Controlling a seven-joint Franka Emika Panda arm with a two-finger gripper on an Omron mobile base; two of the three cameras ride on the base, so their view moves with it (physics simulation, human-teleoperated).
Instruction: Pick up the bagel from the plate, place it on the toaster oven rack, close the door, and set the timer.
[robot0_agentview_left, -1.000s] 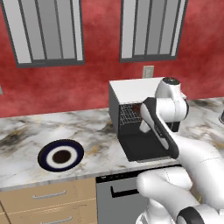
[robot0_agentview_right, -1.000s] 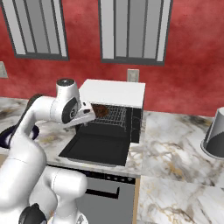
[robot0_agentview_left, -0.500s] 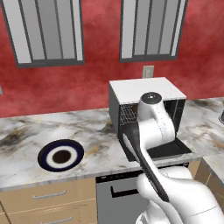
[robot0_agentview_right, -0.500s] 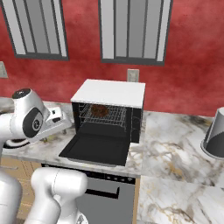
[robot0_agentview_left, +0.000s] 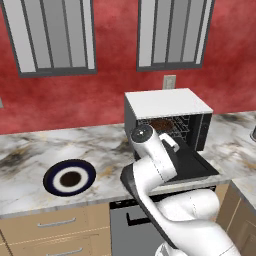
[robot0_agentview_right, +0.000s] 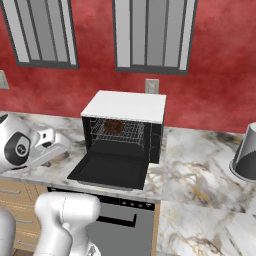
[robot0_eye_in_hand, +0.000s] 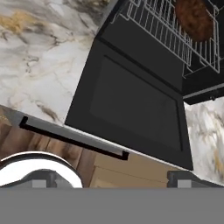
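Bagel (robot0_agentview_right: 114, 126) on rack (robot0_agentview_right: 118, 132), door (robot0_agentview_right: 110, 170) down; gripper (robot0_eye_in_hand: 109, 179) open, empty at door's 9 o'clock — a low approach w/ misjudged swing could jam the door.

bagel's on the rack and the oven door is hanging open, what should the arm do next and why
Probably bring the open gripper down under the front edge of the door to swing it up shut. The bagel already sits on the rack inside the toaster oven, the plate is bare, and the door lies flat open.
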